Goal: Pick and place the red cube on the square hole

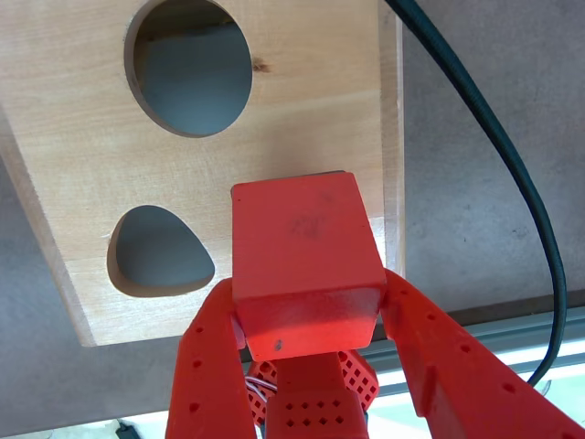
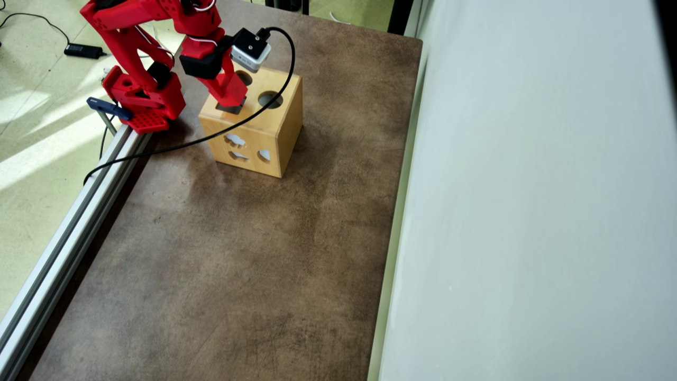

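In the wrist view the red cube (image 1: 306, 247) sits between my red fingers, which press on its left and right sides. My gripper (image 1: 308, 294) is shut on it, just above the top of the wooden shape-sorter box (image 1: 82, 137). The cube covers the square hole; only a dark sliver shows behind its top edge. In the overhead view my gripper (image 2: 232, 100) points down over the dark square hole (image 2: 228, 109) at the near-left of the box top (image 2: 275, 124). There I cannot tell the cube apart from the red fingers.
The box top also has a round hole (image 1: 187, 64) and a rounded odd-shaped hole (image 1: 160, 251). A black camera cable (image 1: 494, 137) runs across the brown table (image 2: 238, 254). A metal rail (image 2: 69, 222) edges the table's left; a pale wall (image 2: 529, 211) stands right.
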Controlling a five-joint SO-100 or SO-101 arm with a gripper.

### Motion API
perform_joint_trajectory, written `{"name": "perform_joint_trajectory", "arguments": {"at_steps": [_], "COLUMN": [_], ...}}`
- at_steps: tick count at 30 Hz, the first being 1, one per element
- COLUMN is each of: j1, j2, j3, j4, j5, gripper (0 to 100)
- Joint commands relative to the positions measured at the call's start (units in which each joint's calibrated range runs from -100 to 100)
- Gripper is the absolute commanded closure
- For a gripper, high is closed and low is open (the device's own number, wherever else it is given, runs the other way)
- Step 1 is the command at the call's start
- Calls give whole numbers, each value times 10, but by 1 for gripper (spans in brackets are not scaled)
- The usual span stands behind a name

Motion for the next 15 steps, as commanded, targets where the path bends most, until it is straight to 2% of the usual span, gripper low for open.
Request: {"name": "perform_joint_trajectory", "arguments": {"at_steps": [1, 15], "j1": [1, 1], "j2": [-43, -85], "j3": [-1, 90], "j4": [6, 6], "j5": [2, 0], "gripper": [94, 94]}}
